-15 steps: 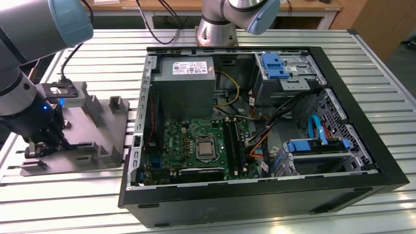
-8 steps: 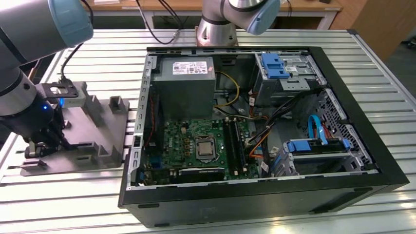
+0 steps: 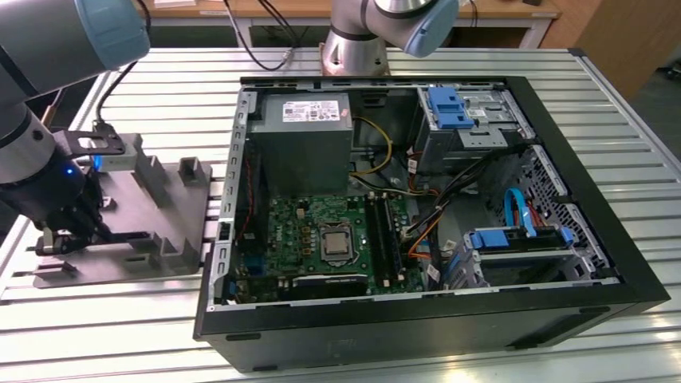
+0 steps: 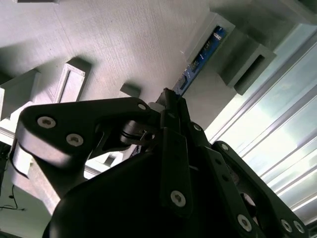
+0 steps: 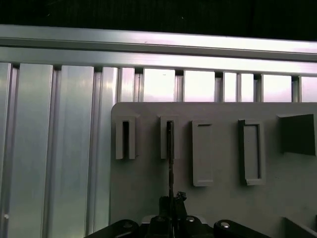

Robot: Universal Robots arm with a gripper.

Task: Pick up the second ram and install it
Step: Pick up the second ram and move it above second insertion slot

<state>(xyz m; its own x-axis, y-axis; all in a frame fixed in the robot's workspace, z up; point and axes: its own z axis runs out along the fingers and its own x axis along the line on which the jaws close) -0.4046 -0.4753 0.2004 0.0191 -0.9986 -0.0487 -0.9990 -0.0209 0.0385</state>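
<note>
At the exterior view's left, beside the case [image 3: 372, 339], the tray [image 3: 159, 215] holds the ram [image 5: 170, 163] edge-up between two posts [image 5: 163, 141]. The gripper [image 5: 171, 199] pinches its near end, fingers nearly closed. Judged risk: your end-on hold could cock the ram and jam it against those posts.

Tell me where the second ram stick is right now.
The ram stick stands on edge in a slot of the grey tray, on the exterior view's left beside the computer case, with the end effector at one end of it.
</note>
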